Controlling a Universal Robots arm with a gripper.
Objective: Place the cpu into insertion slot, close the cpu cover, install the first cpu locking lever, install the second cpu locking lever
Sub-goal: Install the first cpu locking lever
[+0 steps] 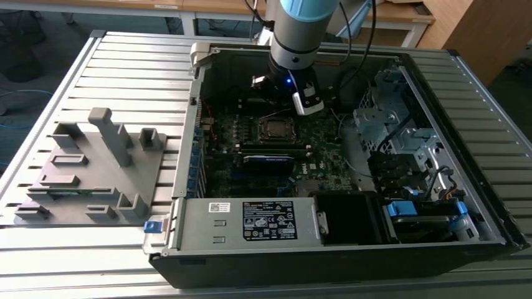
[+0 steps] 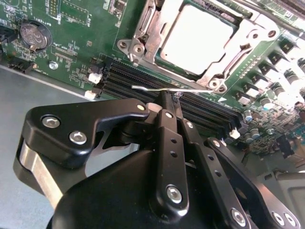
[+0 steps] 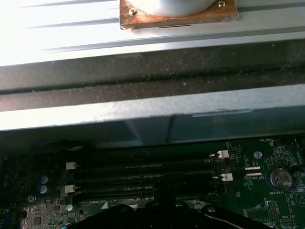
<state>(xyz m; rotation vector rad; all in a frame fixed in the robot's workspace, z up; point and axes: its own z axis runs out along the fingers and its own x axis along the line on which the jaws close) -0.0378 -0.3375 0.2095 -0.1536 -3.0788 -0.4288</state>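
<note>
Step in hand: lever install, judging by the layout. The cpu (image 2: 198, 40) is sitting in the insertion slot (image 1: 277, 129). The cpu cover (image 2: 250, 40) is lying flat over it, framing the silver top through its window. 1 locking lever (image 2: 143, 88), a thin wire bar, is slanting away from the cover's edge, out over the black memory slots (image 2: 119, 76). Its end is not hooked, and I cannot tell which of the 2 levers it is.

Gripper (image 2: 165, 98): the 2 black fingers are drawn together, tips meeting at the wire near its middle. I cannot tell whether they are pinching it or only pressing on it.

Doing it well, in my judgement: the wire is looking thin and springy, so the tips should be bearing squarely on it. The push should be going down, then sideways toward the catch, slowly. That way they are not skidding onto the memory slots or the white clips (image 2: 95, 77) beside them.

Pose: in the exterior view the arm (image 1: 297, 37) is reaching steeply down into the open computer case (image 1: 199, 56) from the side farthest from that camera. The wrist is hanging just beyond the socket.
</note>
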